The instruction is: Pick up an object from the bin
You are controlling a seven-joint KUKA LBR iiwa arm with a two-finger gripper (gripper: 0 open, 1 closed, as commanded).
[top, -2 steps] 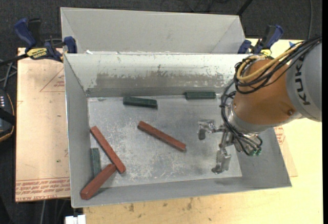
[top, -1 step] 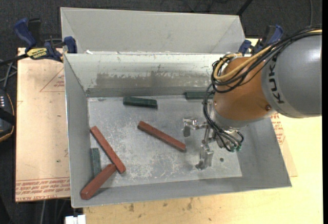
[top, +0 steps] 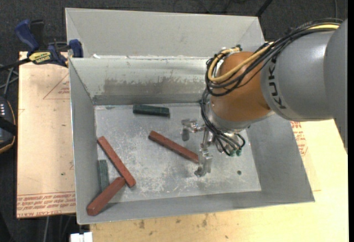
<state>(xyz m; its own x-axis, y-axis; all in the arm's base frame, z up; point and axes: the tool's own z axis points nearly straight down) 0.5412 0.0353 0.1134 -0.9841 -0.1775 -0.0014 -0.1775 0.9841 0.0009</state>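
In the grey bin, the end effector straddles a red-brown bar

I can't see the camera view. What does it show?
The robot's gripper hangs open over one end of a reddish-brown stick in the grey bin. Two more sticks and two dark green bars lie further left.

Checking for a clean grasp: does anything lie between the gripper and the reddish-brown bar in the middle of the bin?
Nothing visible does. The gripper stands open astride the right end of the reddish-brown bar; the dark green bar at the back and the front-left bars lie apart from it.
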